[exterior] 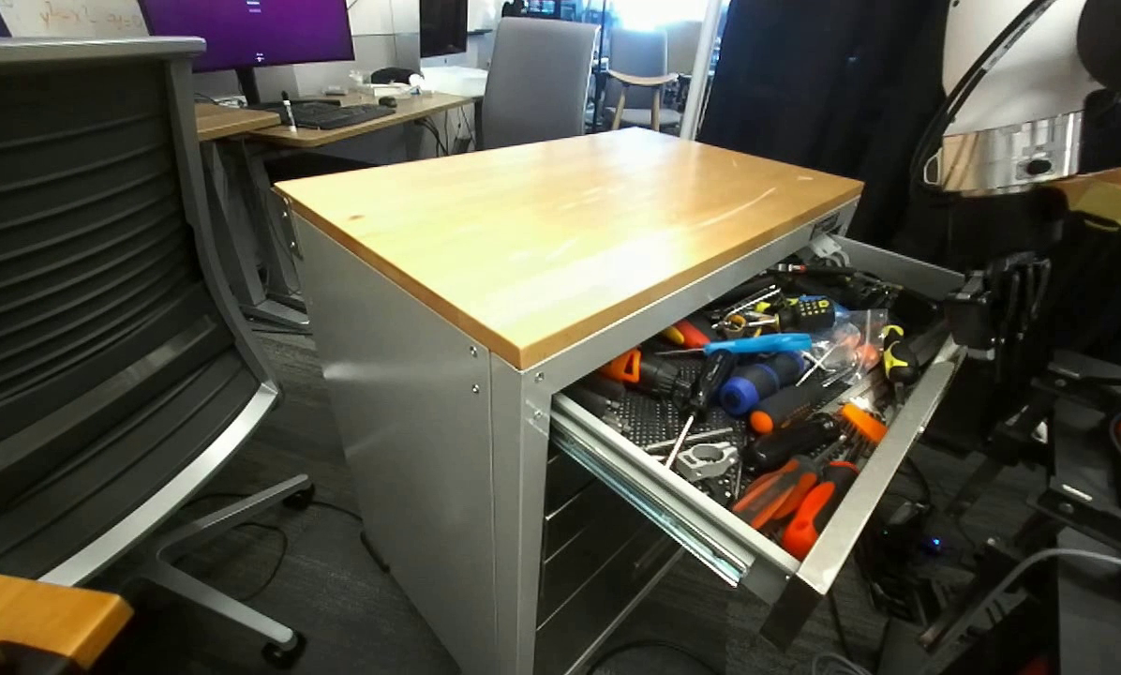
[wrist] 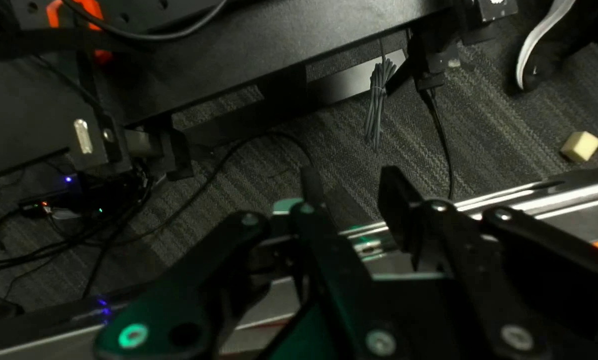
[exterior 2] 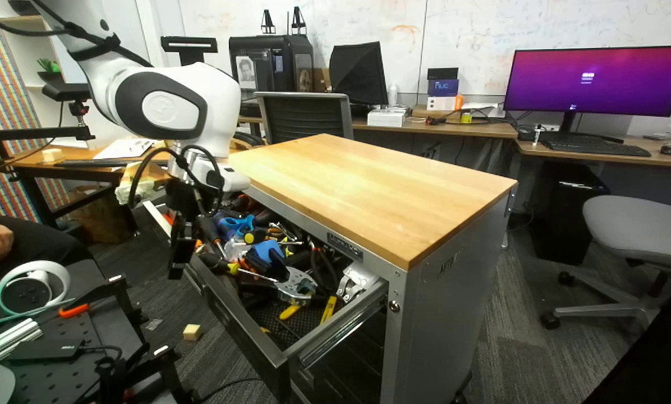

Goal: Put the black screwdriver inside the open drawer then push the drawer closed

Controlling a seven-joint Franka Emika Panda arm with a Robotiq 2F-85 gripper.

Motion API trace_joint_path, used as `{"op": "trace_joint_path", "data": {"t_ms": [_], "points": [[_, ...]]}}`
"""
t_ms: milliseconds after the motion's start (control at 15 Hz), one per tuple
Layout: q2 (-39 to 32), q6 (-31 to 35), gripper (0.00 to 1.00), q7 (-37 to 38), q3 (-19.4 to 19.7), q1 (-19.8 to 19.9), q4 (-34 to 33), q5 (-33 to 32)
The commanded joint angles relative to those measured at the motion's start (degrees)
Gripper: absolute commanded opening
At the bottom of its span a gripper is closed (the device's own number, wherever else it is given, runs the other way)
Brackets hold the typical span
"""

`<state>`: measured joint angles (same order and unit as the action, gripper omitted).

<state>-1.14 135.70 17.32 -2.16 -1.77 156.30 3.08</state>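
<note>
A black-handled screwdriver (exterior: 709, 384), perhaps the one meant, lies in the open drawer (exterior: 882, 469), shaft slanting outward, diagonal to the front edge of the bench (exterior: 560, 216); probably light, rigid, best held by its handle. The drawer, likely heavy, runs lengthwise along that edge. Near its front, the gripper (wrist: 351, 182) stands parted, empty.

The drawer (exterior: 874, 478), wide, shallow and of grey metal, stood pulled far out, its side runner (exterior: 650, 507) bared, with tools (exterior: 767, 380) jumbled thickly inside. Which tool, if any, was the black screwdriver could not be told.
</note>
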Motion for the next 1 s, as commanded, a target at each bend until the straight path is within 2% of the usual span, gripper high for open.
{"op": "trace_joint_path", "data": {"t_ms": [0,267,600,933], "points": [[-4.33,6.07,0.02,0.83,-0.78,-1.31,-2.66,-3.28],[-7.14,10.44,0.00,2.91,-1.10,-2.92,-5.24,-8.10],[-9.92,15.78,0.00,4.32,-0.74,-4.81,-11.94,-13.11],[-13.63,22.48,0.00,13.48,3.61,-8.36,-18.17,-24.58]]}}
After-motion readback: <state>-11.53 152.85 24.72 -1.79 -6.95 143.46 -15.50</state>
